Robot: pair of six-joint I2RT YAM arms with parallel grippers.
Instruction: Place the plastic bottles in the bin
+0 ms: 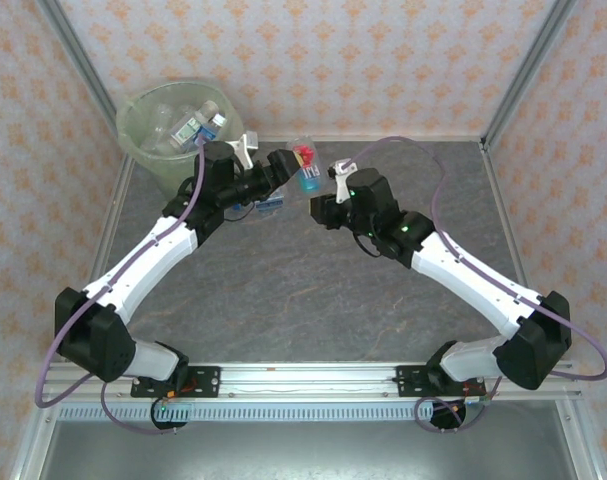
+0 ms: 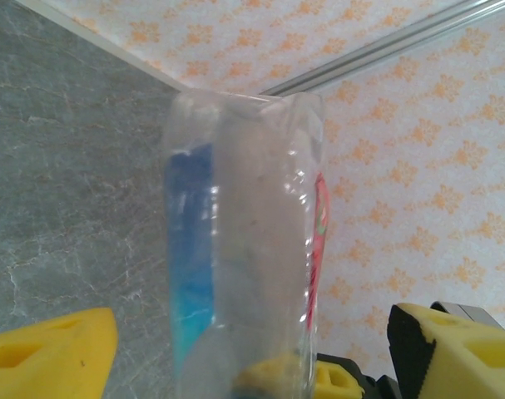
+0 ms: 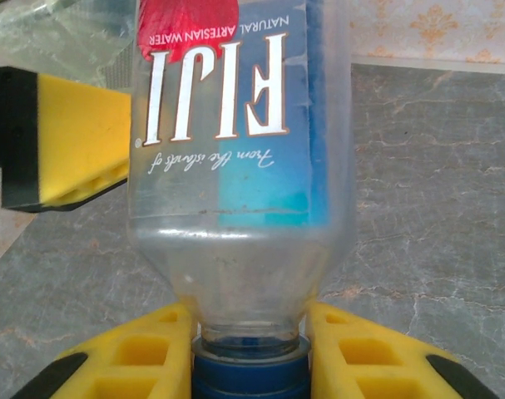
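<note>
A clear Fiji plastic bottle [image 1: 305,168] with a blue label and red flower hangs above the far middle of the table. My right gripper [image 1: 315,198] [image 3: 249,353] is shut on its blue cap, at the neck. My left gripper [image 1: 288,165] [image 2: 252,357] is open and straddles the bottle's [image 2: 244,249] other end, with a gap at each yellow finger [image 2: 52,353]. One left finger [image 3: 77,137] shows beside the bottle [image 3: 235,133] in the right wrist view. The pale-green bin [image 1: 133,135] stands in the far left corner, and several plastic bottles [image 1: 188,125] lie in it.
A small blue-labelled item [image 1: 271,204] lies on the table, partly hidden under my left arm. Papered walls and metal frame posts [image 1: 528,70] close in the far and side edges. The grey marble tabletop [image 1: 313,290] spreads between the two arms.
</note>
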